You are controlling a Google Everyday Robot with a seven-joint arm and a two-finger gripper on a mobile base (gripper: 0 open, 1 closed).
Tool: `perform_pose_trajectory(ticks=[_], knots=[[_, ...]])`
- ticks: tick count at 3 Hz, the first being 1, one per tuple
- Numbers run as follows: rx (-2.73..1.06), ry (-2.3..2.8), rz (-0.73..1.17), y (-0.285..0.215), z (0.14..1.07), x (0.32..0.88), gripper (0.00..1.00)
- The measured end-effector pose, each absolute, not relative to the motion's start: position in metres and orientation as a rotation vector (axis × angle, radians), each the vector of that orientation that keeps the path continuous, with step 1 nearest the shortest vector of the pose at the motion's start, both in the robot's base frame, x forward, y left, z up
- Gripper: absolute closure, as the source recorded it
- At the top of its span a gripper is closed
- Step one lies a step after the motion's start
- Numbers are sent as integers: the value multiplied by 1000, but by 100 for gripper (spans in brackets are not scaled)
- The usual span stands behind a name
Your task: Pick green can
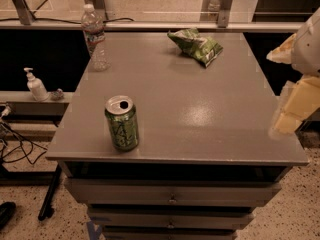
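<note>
The green can (121,123) stands upright near the front left of the grey table (200,119). It has a silver top with an open tab hole and pale lettering on its side. My gripper (296,104) shows as a pale yellowish shape at the right edge of the camera view, over the table's right edge. It is far to the right of the can and holds nothing that I can see.
A clear plastic bottle (95,38) stands at the table's back left. A green-and-white snack bag (196,46) lies at the back centre-right. Drawers (172,199) sit below the front edge. A soap dispenser (36,85) and cables (15,144) are on the left.
</note>
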State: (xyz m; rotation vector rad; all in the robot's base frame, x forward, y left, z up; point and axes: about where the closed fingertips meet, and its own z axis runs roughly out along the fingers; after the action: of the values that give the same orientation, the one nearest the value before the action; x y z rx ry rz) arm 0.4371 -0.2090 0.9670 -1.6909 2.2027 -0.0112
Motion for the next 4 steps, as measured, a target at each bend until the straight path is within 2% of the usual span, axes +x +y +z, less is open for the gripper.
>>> perform_pose_trajectory(ticks=[1, 3, 4], knots=[[-1616, 2103, 196, -182, 932, 434, 0], [-1491, 1812, 578, -68, 898, 438, 0], [-1455, 1769, 644, -49, 914, 435, 0]])
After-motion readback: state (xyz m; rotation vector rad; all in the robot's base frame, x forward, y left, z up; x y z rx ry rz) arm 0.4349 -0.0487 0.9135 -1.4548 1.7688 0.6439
